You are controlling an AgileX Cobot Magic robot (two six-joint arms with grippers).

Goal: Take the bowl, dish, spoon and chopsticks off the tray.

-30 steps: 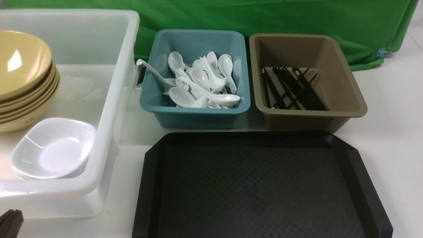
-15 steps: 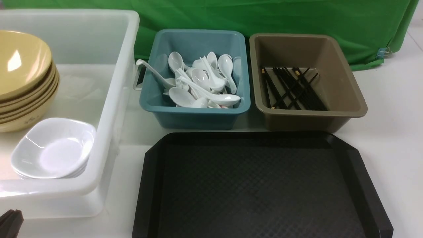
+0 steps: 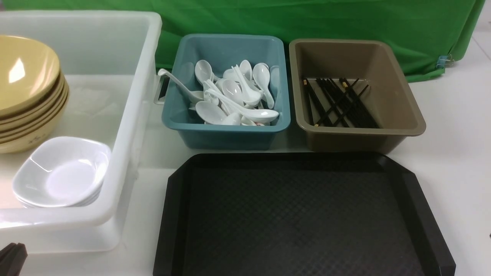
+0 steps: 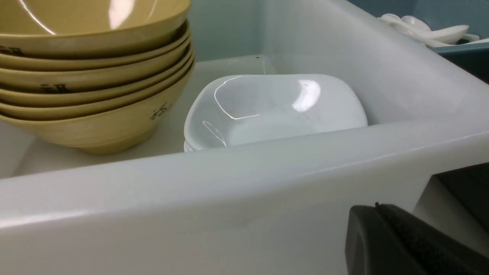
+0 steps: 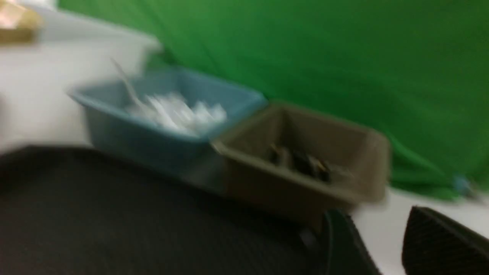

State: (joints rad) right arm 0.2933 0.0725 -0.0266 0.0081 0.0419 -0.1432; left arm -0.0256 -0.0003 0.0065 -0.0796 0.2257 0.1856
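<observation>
The black tray (image 3: pixel 303 214) lies in front with nothing on it; it also shows blurred in the right wrist view (image 5: pixel 114 214). Mustard-yellow bowls (image 3: pixel 27 88) are stacked in the white tub (image 3: pixel 126 115), with white square dishes (image 3: pixel 63 172) beside them; both show in the left wrist view, bowls (image 4: pixel 95 68) and dishes (image 4: pixel 275 107). White spoons (image 3: pixel 234 96) fill the teal tub (image 3: pixel 226 134). Black chopsticks (image 3: pixel 337 101) lie in the brown tub (image 3: pixel 360 136). My left gripper (image 3: pixel 11 255) (image 4: pixel 376 208) is shut and empty, just outside the white tub's near wall. My right gripper (image 5: pixel 374 217) is open and empty, off to the right of the tray.
A green cloth (image 3: pixel 307 19) hangs behind the tubs. The white tabletop (image 3: pixel 456 115) runs to the right of the brown tub and tray. The right wrist view is blurred.
</observation>
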